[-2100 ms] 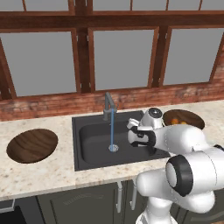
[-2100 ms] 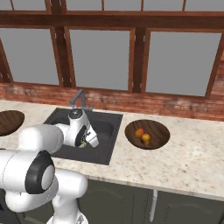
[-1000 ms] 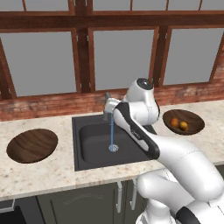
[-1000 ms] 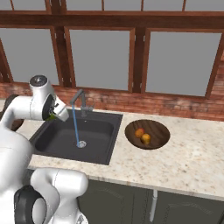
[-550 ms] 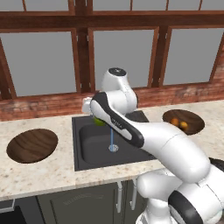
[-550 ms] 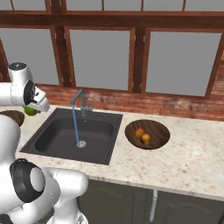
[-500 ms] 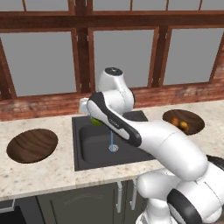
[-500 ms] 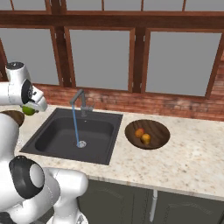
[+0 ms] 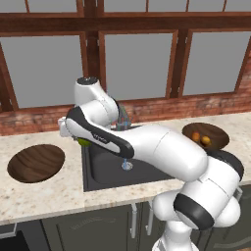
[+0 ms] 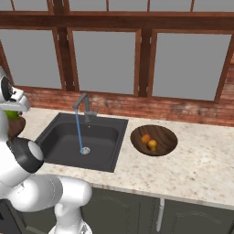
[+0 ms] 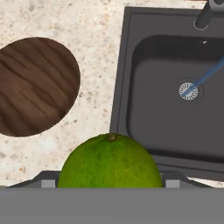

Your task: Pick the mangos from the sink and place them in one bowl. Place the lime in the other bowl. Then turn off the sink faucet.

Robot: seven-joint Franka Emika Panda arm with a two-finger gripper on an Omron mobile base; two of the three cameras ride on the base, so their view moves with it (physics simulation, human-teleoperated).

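Green lime (image 11: 109,162) sits clamped between my fingers, so my claw (image 9: 83,141) is grasping it above the counter's edge just left of the sink (image 9: 105,164). Left of the sink lies the empty wooden bowl (image 9: 37,162), apart from the basin and not under the lime. Right of the sink, the other bowl (image 10: 154,139) holds both mangos (image 10: 149,141), side by side. At the back rim of the sink stands the faucet (image 10: 82,107), with a thin blue stream of water (image 10: 78,130) falling from its spout to the drain (image 11: 189,90).
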